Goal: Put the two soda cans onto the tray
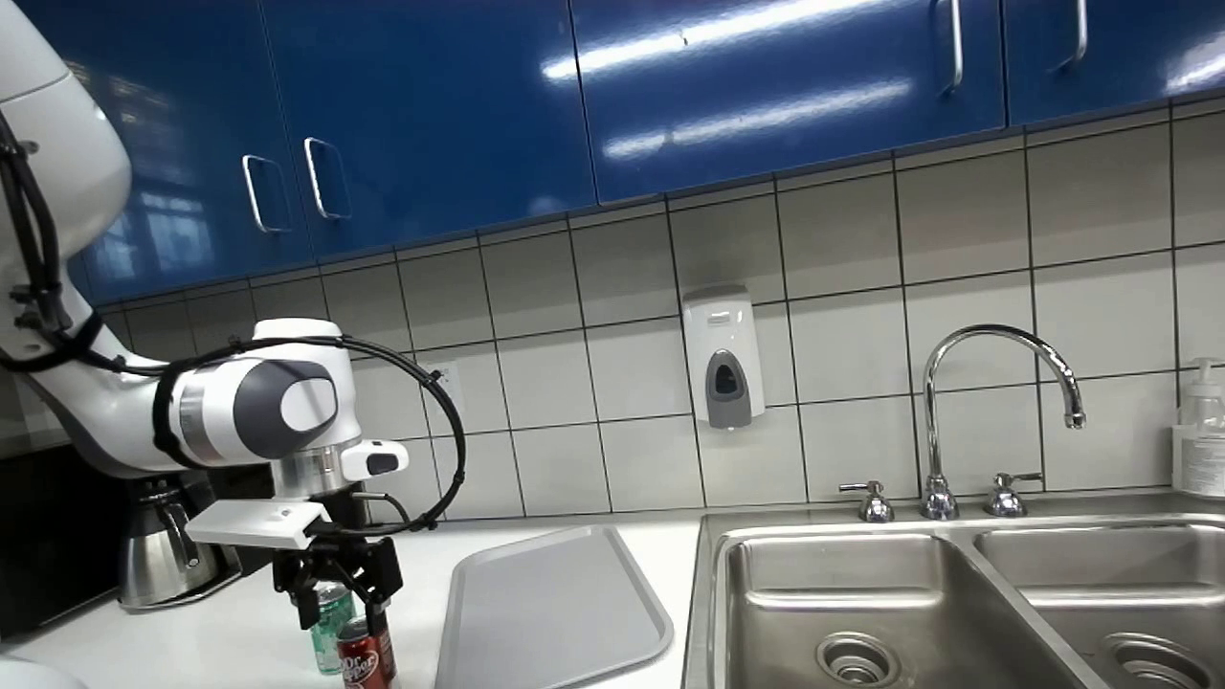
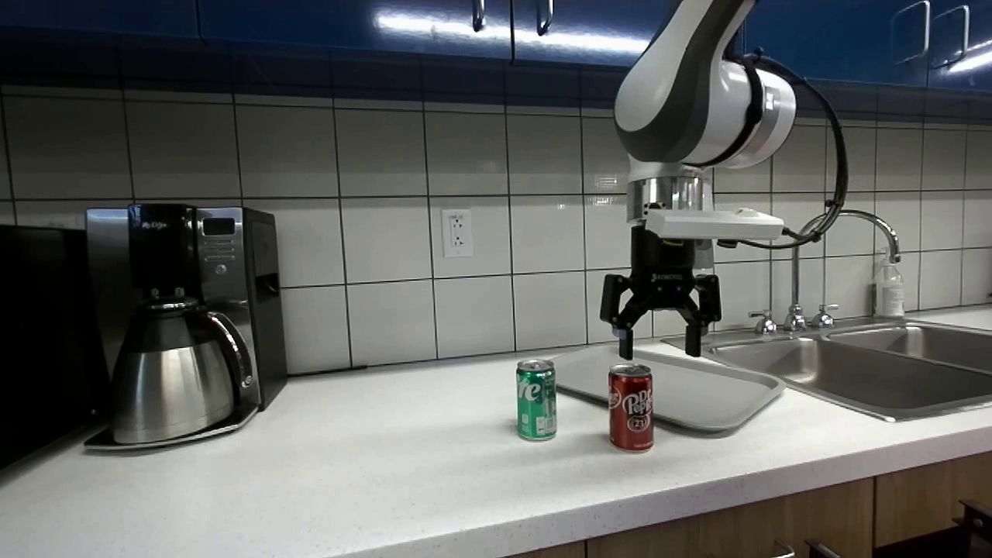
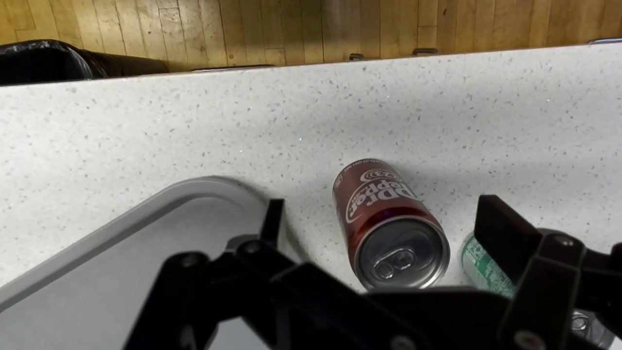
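The red can (image 1: 362, 660) stands upright on the counter, also in an exterior view (image 2: 631, 418) and in the wrist view (image 3: 374, 192). The green can (image 2: 536, 403) stands upright beside it; it is partly hidden behind the red can and gripper in an exterior view (image 1: 328, 633) and behind a finger in the wrist view (image 3: 483, 267). The grey tray (image 2: 705, 395) lies beside the cans, with bare surface in the other views (image 1: 550, 612) (image 3: 146, 253). My gripper (image 2: 659, 349) is open and empty, pointing down above the red can, which shows between its fingers in the wrist view (image 3: 382, 206).
A coffee maker with a steel pot (image 2: 174, 380) stands on the counter away from the tray. The steel double sink (image 1: 713, 612) and faucet (image 1: 938, 421) are beyond the tray. A tiled wall with a soap dispenser (image 1: 724, 359) is behind. Blue cabinets (image 1: 431, 115) hang above.
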Action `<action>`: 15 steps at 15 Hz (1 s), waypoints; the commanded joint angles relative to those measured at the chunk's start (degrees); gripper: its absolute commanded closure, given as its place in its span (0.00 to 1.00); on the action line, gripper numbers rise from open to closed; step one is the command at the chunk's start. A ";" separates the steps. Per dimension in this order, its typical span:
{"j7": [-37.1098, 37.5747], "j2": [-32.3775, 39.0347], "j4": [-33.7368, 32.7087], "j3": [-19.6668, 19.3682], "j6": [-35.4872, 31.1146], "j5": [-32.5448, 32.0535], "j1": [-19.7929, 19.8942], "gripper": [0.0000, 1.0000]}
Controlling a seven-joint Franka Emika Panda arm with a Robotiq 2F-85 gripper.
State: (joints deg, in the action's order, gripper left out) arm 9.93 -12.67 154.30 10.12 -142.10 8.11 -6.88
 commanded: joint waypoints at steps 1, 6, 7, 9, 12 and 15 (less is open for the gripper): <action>3.19 3.42 -1.97 0.64 -1.81 -2.47 -0.16 0.00; 4.71 7.06 -3.70 0.60 -3.06 -4.41 -0.41 0.00; 4.98 7.78 -4.12 0.58 -3.19 -4.65 -0.53 0.00; 5.61 9.16 -4.97 0.52 -3.50 -5.21 -0.83 0.00; 6.55 11.16 -6.25 0.36 -3.98 -6.11 -1.24 0.00; 7.37 13.09 -7.50 0.16 -4.23 -7.11 -1.56 0.00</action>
State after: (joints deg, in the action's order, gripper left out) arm 14.22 -2.05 148.99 10.17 -145.97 3.34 -8.01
